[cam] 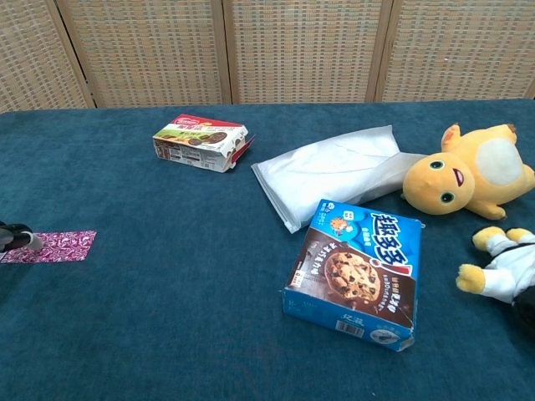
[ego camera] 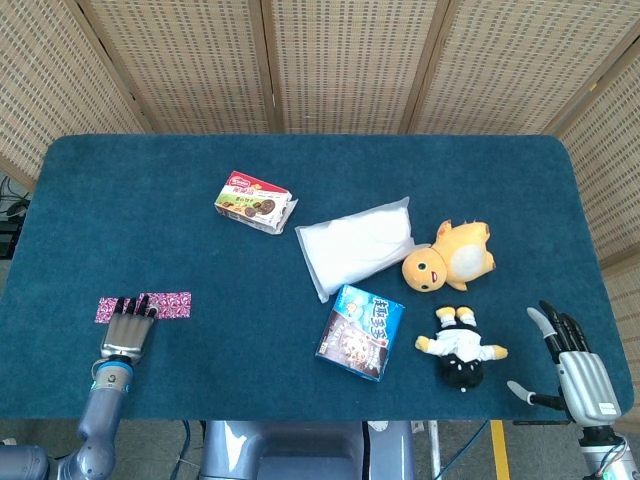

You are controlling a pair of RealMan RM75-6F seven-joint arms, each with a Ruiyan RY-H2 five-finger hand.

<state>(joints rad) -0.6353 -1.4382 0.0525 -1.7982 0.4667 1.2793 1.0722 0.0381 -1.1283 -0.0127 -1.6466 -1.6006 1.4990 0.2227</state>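
My left hand [ego camera: 127, 330] lies flat at the front left of the table, fingers stretched forward and slightly apart, their tips on the near edge of a pink patterned flat packet [ego camera: 165, 303]. In the chest view only a fingertip [cam: 18, 236] shows at the left edge, touching that packet [cam: 57, 246]. My right hand [ego camera: 575, 365] hangs open over the table's front right corner, holding nothing, nearest to a small doll in white [ego camera: 460, 350].
On the blue table [ego camera: 150, 200] lie a red-and-green biscuit box [ego camera: 255, 201], a white pillow-like bag [ego camera: 358, 243], a yellow plush toy [ego camera: 452, 255] and a blue cookie box [ego camera: 361, 332]. Wicker screens stand behind.
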